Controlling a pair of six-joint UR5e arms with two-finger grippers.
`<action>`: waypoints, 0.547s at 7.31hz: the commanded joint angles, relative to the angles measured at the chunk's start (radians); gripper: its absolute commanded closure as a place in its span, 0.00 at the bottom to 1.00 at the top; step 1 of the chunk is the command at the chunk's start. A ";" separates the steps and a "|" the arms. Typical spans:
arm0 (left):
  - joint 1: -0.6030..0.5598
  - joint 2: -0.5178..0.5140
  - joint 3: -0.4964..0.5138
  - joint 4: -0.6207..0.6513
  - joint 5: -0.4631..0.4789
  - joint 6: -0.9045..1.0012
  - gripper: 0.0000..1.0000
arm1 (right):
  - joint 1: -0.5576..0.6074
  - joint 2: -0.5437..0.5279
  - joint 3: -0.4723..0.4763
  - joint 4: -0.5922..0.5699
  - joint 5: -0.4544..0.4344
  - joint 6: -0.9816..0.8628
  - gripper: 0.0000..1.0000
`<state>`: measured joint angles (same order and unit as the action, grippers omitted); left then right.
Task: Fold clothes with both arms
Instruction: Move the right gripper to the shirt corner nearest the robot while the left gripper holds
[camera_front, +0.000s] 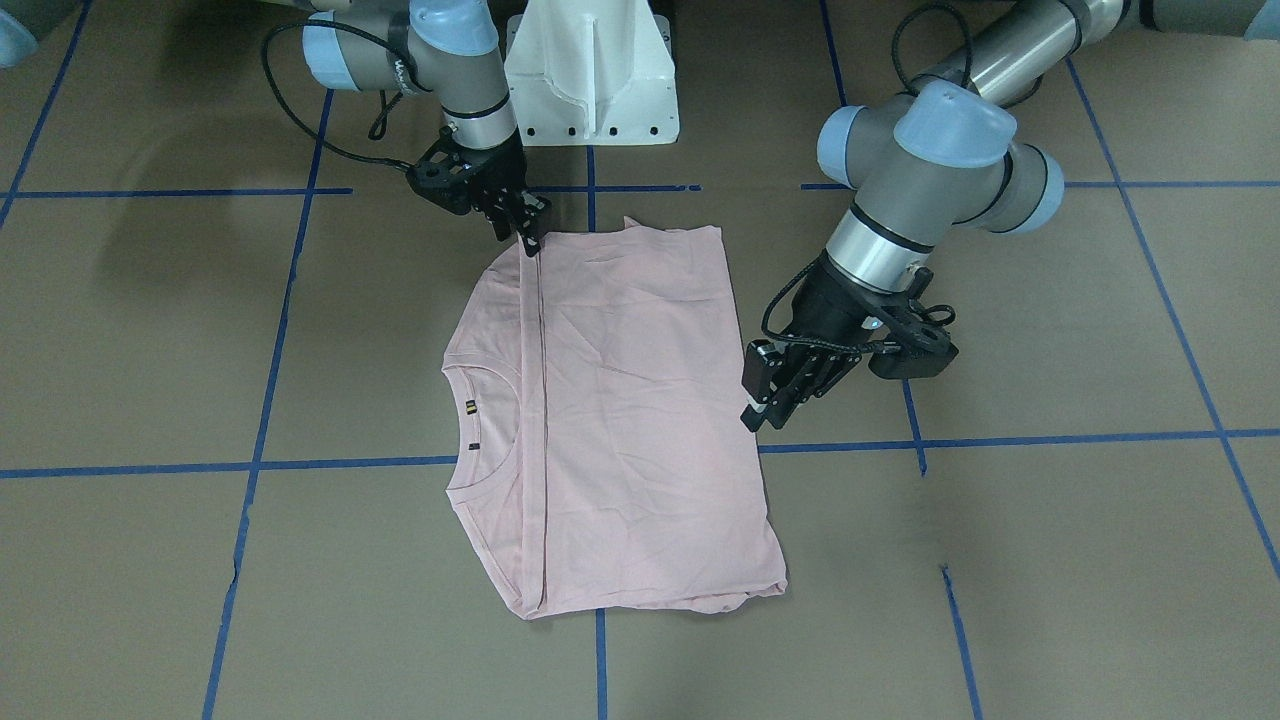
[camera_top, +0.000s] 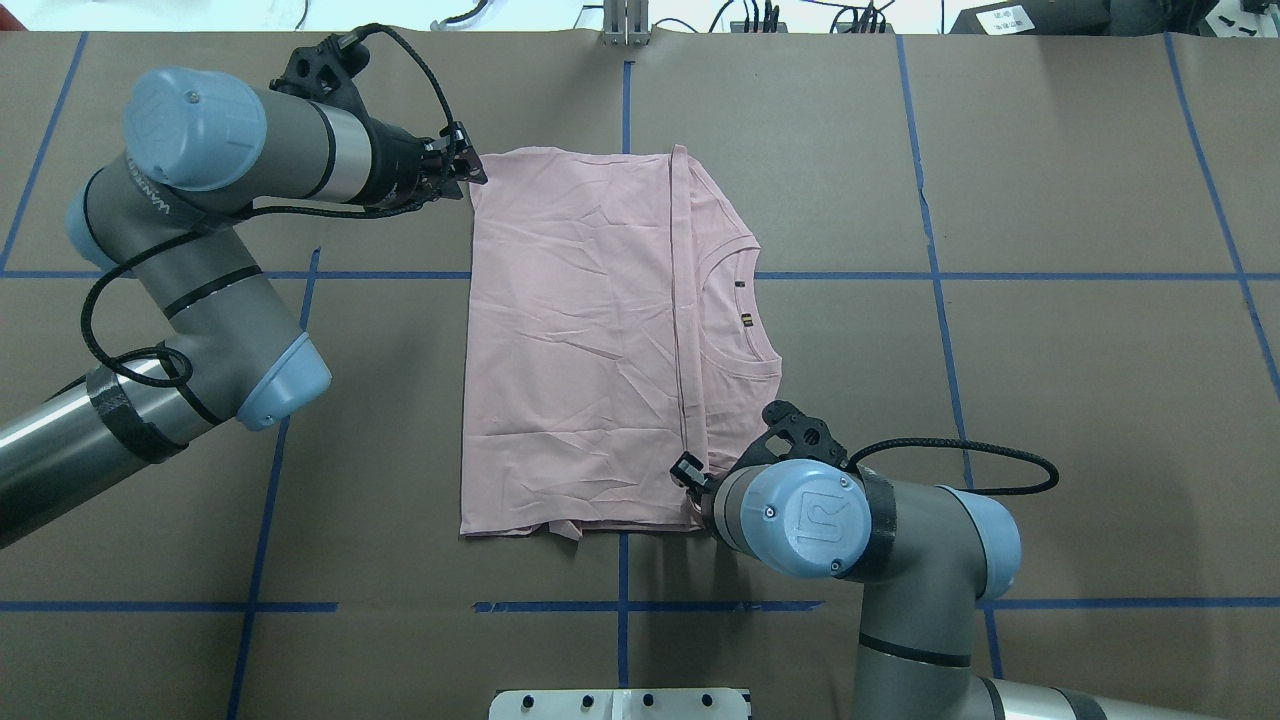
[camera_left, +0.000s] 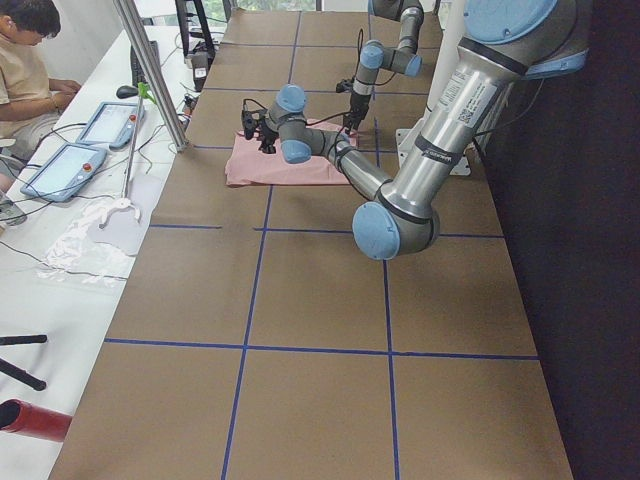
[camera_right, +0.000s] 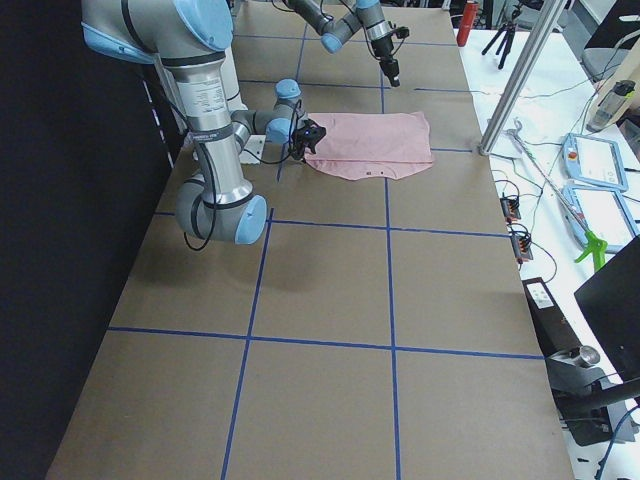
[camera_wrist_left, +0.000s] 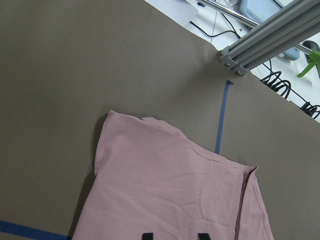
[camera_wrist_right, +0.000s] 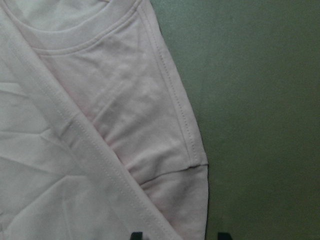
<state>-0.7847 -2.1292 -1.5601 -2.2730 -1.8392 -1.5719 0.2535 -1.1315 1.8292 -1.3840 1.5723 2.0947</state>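
Observation:
The pale pink T-shirt (camera_front: 630, 420) lies flat on the brown table (camera_front: 1050, 560), plain side up, with one side folded over along a straight seam. Its ribbed collar (camera_top: 745, 340) shows beside the fold; the print is hidden. The shirt also shows in the overhead view (camera_top: 570, 340) and both wrist views (camera_wrist_left: 170, 195) (camera_wrist_right: 100, 150). My left gripper (camera_top: 472, 170) is open and empty, raised by the shirt's far left corner (camera_front: 762, 408) (camera_wrist_left: 174, 235). My right gripper (camera_front: 528, 238) is open, low over the near end of the fold (camera_top: 688, 478) (camera_wrist_right: 178, 235).
The white pedestal base (camera_front: 590, 80) stands at the table's near edge. Blue tape lines (camera_top: 930, 270) grid the table. An aluminium post (camera_wrist_left: 270, 35) stands past the far edge. An operator (camera_left: 25, 60) sits at a side bench with tablets (camera_left: 60, 170).

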 joint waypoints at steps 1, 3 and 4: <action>0.001 0.000 0.000 0.000 0.000 0.000 0.59 | 0.003 0.006 -0.022 0.000 0.002 -0.004 0.41; 0.001 0.002 0.000 0.001 0.000 0.000 0.59 | 0.001 0.006 -0.022 -0.009 0.005 -0.004 0.41; 0.001 0.002 -0.001 0.001 0.000 0.000 0.59 | 0.003 0.015 -0.021 -0.036 0.005 -0.004 0.61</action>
<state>-0.7839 -2.1279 -1.5603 -2.2723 -1.8392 -1.5723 0.2555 -1.1233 1.8078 -1.3971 1.5762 2.0909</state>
